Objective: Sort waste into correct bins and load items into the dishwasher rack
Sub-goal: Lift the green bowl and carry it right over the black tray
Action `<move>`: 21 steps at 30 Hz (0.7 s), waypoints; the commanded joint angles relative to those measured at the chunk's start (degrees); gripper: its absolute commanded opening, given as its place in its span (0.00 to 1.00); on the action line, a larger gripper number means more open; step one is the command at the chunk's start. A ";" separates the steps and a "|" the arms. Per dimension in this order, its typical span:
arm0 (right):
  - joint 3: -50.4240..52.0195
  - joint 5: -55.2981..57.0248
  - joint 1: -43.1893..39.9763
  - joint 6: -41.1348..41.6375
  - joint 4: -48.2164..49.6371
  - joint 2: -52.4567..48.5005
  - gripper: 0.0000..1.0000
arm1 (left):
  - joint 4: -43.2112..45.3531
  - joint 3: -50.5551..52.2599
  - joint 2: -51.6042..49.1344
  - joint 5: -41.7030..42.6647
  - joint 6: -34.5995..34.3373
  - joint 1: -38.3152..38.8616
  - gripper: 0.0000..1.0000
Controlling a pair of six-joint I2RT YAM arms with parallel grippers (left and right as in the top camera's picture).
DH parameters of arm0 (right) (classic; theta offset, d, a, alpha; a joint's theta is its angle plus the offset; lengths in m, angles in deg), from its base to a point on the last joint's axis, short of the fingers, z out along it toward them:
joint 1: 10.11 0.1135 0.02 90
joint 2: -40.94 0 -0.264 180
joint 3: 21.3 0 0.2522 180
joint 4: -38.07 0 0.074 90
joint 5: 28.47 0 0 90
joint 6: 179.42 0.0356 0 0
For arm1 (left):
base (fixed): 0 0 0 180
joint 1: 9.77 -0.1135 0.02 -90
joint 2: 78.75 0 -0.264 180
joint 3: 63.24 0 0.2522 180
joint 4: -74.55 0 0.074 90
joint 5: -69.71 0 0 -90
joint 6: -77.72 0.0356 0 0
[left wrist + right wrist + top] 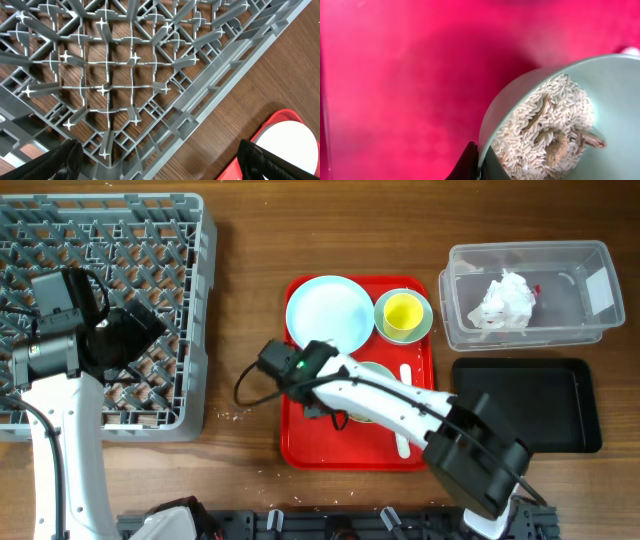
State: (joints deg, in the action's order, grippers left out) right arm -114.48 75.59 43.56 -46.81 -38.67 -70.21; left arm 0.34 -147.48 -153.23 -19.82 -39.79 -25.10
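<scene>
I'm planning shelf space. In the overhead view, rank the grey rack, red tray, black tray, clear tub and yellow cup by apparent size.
1. grey rack
2. red tray
3. black tray and clear tub: similar footprint, not ranked
4. yellow cup

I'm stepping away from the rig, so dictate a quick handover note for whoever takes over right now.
Left gripper: open, holding nothing, over the dishwasher rack.
Right gripper: shut on the rim of the rice bowl, on the red tray.
Done: tissue in the clear tub.
Left: bin the rice; rack the bowl, plate, yellow cup and white cutlery. No dishes visible in the rack.
</scene>
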 commanded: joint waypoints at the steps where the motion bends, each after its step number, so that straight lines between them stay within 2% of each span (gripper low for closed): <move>1: -2.34 3.93 -3.50 5.92 -2.29 5.20 0.04 | -0.04 -0.63 -0.33 -0.09 0.07 -0.33 1.00; 6: -2.34 7.89 -10.51 10.38 -5.68 10.03 0.04 | -0.04 -0.63 -0.33 -0.09 0.07 -0.33 1.00; 13: -2.34 8.57 -20.55 15.19 -6.97 10.56 0.04 | -0.04 -0.63 -0.33 -0.09 0.07 -0.33 1.00; 17: -2.34 7.17 -26.71 11.10 -7.48 10.56 0.04 | -0.04 -0.63 -0.33 -0.09 0.07 -0.33 1.00; 21: -2.34 0.90 -35.78 4.74 -7.06 11.08 0.04 | -0.04 -0.63 -0.33 -0.09 0.07 -0.33 1.00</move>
State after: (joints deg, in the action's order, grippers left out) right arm -115.48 80.55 12.85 -36.80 -45.97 -60.81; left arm 0.34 -147.48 -153.23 -19.82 -39.81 -25.10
